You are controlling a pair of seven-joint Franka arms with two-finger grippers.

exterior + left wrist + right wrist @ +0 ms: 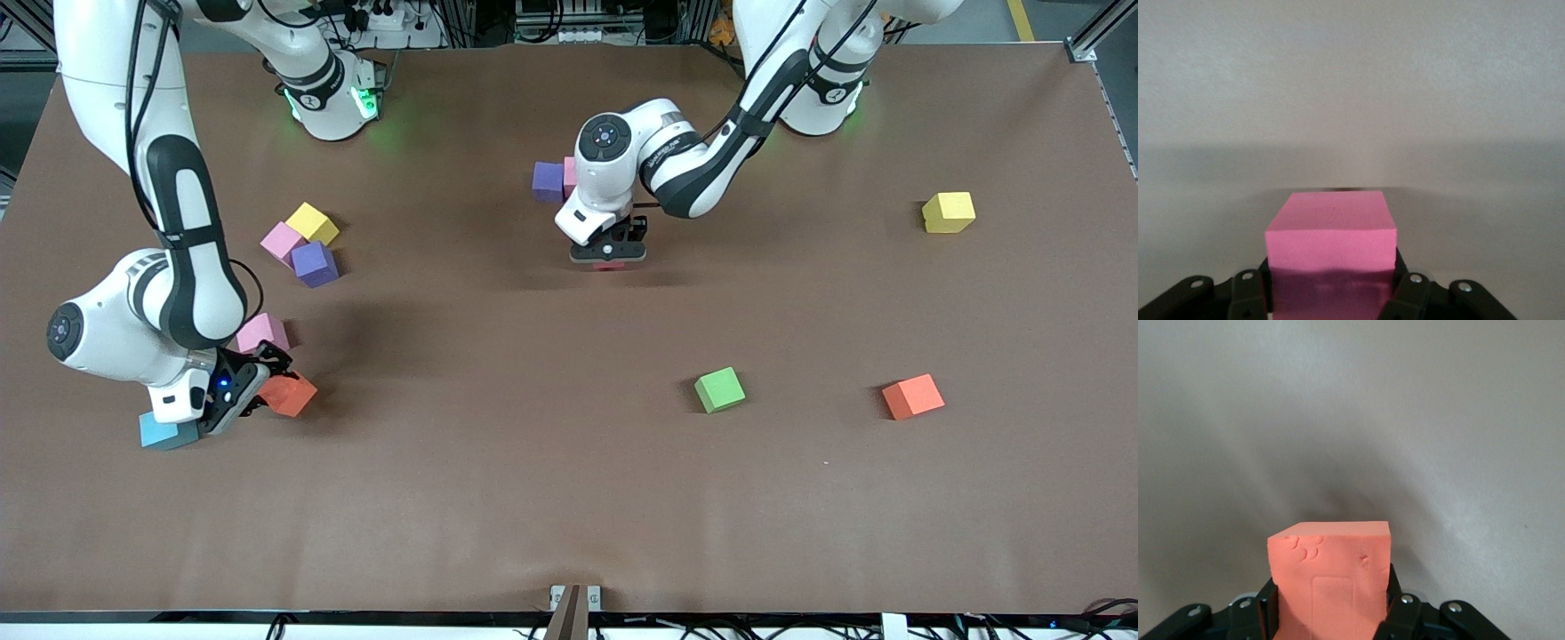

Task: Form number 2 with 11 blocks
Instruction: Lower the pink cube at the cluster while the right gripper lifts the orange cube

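Front view shows the blocks scattered, with no number 2 formed yet; a purple cube (pixel 548 180) and a pink one touching it sit together near the left arm's base, partly hidden by that arm.

Left gripper (pixel 609 260) low over the table just beside that pair, pinching a pink cube (pixel 1331 257) between its pads, as seen in the left wrist view; from the front only a reddish sliver visible under the fingers.

Right gripper (pixel 253 384) down at the right arm's end of the table, clamped on an orange cube (pixel 288 394), with the same cube (pixel 1331 583) filling the right wrist view, gripped on two opposite side faces. Beside it a light blue cube (pixel 166 433) and another pink cube (pixel 262 332).

Elsewhere: a cluster of pink, yellow and purple cubes (pixel 302 242), a green cube (pixel 719 389), a second orange cube (pixel 912 396), and a lone yellow cube (pixel 948 212) toward the left arm's end.

Handling, judged from the look: light, soft foam, matte and grippy rather than slippery. Dents visible on the orange cube's top face, so likely marked easily under pressure. Best taken squarely on two flat opposite sides, centred, with modest squeeze to avoid crushing or twisting on release.
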